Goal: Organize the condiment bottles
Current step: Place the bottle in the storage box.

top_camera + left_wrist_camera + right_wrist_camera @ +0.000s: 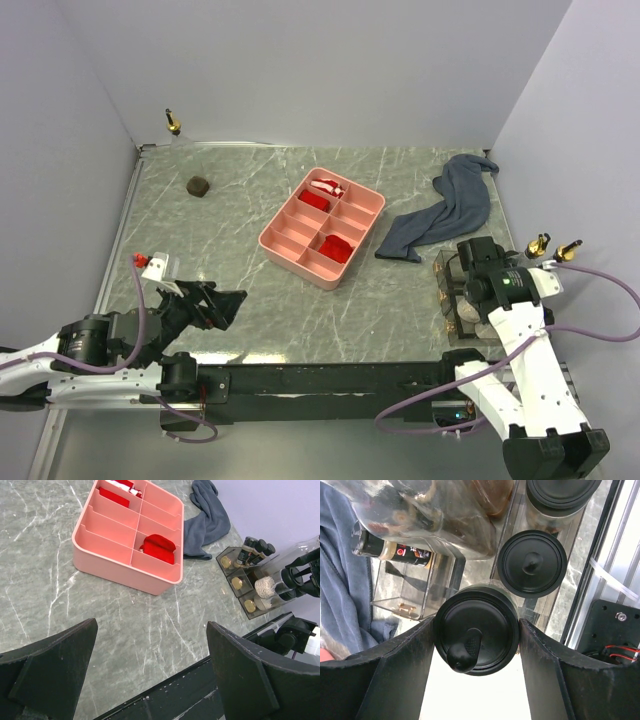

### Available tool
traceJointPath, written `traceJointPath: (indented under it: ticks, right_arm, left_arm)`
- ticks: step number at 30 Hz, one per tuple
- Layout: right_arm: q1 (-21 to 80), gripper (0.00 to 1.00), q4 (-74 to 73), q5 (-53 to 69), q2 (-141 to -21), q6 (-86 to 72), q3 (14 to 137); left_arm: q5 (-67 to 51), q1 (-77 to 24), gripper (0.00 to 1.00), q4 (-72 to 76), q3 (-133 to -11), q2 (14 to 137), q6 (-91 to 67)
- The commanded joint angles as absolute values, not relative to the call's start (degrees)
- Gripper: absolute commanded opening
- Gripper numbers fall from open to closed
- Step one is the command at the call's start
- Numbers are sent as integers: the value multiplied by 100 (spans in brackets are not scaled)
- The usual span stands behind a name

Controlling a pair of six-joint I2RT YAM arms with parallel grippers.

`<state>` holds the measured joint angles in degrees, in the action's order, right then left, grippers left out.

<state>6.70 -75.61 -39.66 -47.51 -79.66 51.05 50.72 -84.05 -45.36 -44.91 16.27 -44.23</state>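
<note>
My right gripper (pixel 476 626) is shut on a black-capped bottle (pixel 476 647), one finger pressed on each side of its round cap. It is held over a clear rack (pixel 443 268) at the table's right edge. More condiment bottles stand in the rack: a black lid (pixel 532 563) just beyond, another black lid (pixel 563 492), and a small labelled bottle (pixel 395 552). A gold-spout bottle (pixel 173 122) stands at the back left corner, and a squat dark jar (pixel 199 185) sits near it. My left gripper (pixel 150 675) hangs open and empty over the near table edge.
A pink divided tray (pixel 372 205) with red items lies mid-table. A blue-grey cloth (pixel 450 205) is draped between the tray and the rack. Two gold spouts (pixel 552 246) show beside the right arm. Purple walls close in the back and sides.
</note>
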Motion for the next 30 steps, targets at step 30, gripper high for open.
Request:
traceJointPath:
  ticks: [30]
  right_arm:
    - [466,0,-8297,-3147,-4140,-6671,4851]
  left_arm:
    - [5063,-8438,97,-4359,-4570,1468,-4351]
